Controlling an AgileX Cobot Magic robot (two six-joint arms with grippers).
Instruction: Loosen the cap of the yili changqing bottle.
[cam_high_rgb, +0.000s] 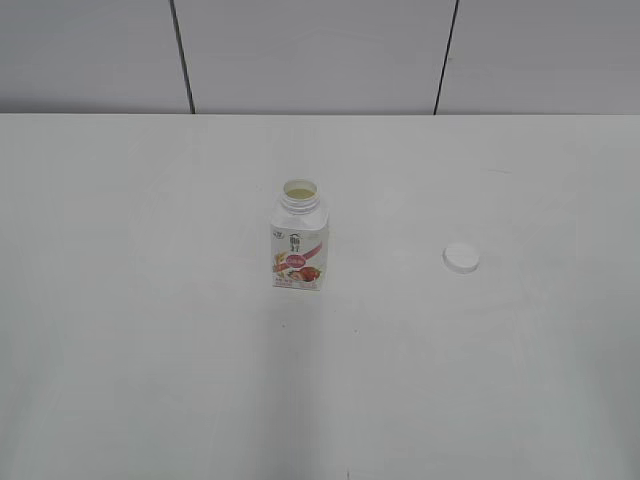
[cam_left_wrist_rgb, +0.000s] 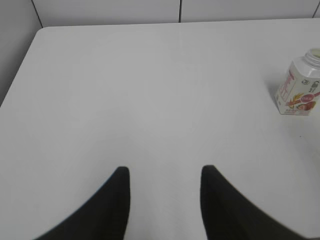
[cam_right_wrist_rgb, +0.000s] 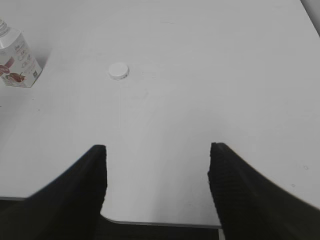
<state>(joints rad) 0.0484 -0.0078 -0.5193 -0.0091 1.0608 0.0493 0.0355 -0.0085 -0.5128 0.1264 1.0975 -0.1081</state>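
Observation:
The yili changqing bottle (cam_high_rgb: 299, 238) stands upright near the middle of the white table, its threaded neck open with no cap on it. It also shows in the left wrist view (cam_left_wrist_rgb: 300, 84) and the right wrist view (cam_right_wrist_rgb: 16, 62). The white cap (cam_high_rgb: 461, 258) lies flat on the table to the bottle's right, apart from it, and shows in the right wrist view (cam_right_wrist_rgb: 118, 71). My left gripper (cam_left_wrist_rgb: 165, 172) is partly shut and empty, far from the bottle. My right gripper (cam_right_wrist_rgb: 156, 150) is open and empty over the table's near edge. Neither gripper shows in the exterior view.
The white table (cam_high_rgb: 150, 330) runs back to a grey panelled wall (cam_high_rgb: 320, 55). Its near edge (cam_right_wrist_rgb: 160, 223) shows below the right gripper, and its left edge (cam_left_wrist_rgb: 20, 70) shows in the left wrist view.

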